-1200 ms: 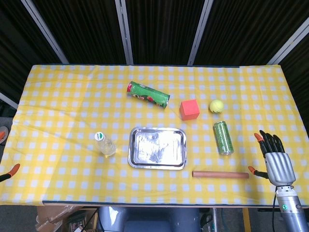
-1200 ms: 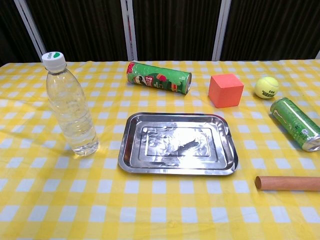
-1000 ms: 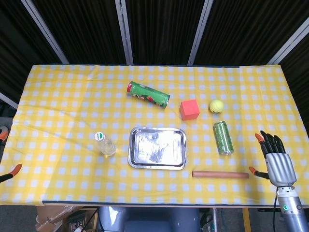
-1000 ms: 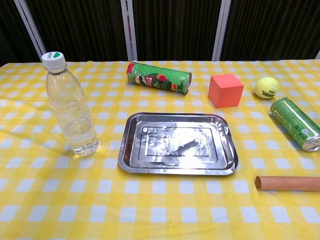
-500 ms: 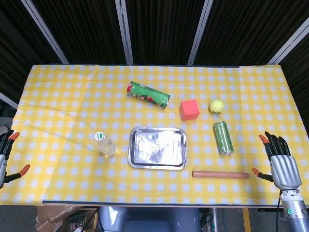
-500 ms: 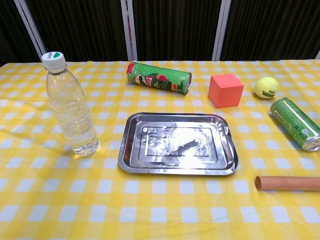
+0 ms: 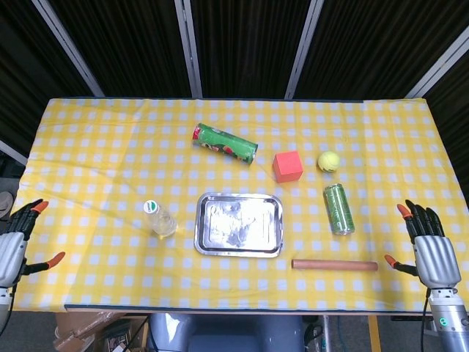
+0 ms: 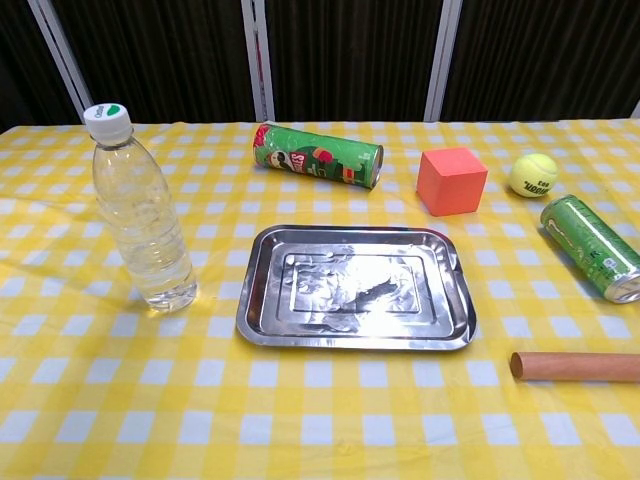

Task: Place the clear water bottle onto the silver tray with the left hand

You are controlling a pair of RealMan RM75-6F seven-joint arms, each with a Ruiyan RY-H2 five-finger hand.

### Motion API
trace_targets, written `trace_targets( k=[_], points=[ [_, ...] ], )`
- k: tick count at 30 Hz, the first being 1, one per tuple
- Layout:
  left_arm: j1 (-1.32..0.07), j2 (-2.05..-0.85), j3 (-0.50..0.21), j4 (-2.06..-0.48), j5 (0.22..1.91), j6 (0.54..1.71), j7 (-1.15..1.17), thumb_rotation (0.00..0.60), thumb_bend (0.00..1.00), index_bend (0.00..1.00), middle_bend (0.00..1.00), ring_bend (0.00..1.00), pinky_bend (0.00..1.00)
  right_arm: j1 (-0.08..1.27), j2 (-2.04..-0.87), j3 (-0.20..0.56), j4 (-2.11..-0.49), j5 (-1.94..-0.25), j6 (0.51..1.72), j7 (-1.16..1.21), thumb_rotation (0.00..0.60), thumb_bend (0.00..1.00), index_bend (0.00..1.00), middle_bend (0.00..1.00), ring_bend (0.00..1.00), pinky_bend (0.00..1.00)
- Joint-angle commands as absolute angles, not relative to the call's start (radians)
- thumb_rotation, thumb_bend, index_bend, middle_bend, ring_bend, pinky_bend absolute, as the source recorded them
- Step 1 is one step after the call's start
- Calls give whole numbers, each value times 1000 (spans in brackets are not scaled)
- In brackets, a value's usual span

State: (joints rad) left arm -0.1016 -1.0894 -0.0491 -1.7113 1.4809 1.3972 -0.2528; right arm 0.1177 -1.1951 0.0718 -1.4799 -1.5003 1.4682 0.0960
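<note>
The clear water bottle point(image 7: 160, 220) point(image 8: 142, 220) stands upright on the yellow checked cloth, white cap on top, just left of the silver tray point(image 7: 272, 249) point(image 8: 262, 330). The tray lies bare in the middle of the table. My left hand point(image 7: 16, 245) is at the table's left edge, well left of the bottle, fingers spread and holding nothing. At the front right corner, my right hand point(image 7: 426, 246) is held with fingers apart and nothing in it. Neither hand shows in the chest view.
A green chip can point(image 7: 224, 144) lies behind the tray. A red cube point(image 7: 288, 166) and a tennis ball point(image 7: 328, 160) sit at back right. A green drink can point(image 7: 338, 209) lies right of the tray, a wooden rod point(image 7: 334, 265) in front of it.
My left hand has come into view at the left table edge, moving right. My right hand has barely moved. The bottle and tray have not moved.
</note>
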Motion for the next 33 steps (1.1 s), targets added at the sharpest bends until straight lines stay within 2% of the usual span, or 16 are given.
trace_targets(
  k=[1, 13, 20, 33],
  points=[
    [-224, -1033, -7, -1772, 1577, 1161, -866, 600, 218, 64, 34, 0, 0, 116, -1188, 74, -1481, -1497, 1468, 109, 600, 49, 54, 0, 0, 0],
    [-321, -1197, -54, -1692, 1496, 1064, -937, 600, 217, 92, 70, 0, 0, 113, -1178, 75, -1481, -1495, 1463, 135, 600, 49, 54, 0, 0, 0],
    [-337, -1335, -106, -1677, 1386, 1076, -839, 600, 217, 94, 74, 0, 0, 110, -1171, 83, -1478, -1480, 1461, 160, 600, 50, 54, 0, 0, 0],
    [-394, -1522, -158, -1664, 1300, 1066, -661, 600, 217, 107, 87, 0, 0, 106, -1158, 86, -1479, -1482, 1464, 199, 600, 50, 54, 0, 0, 0]
  ],
)
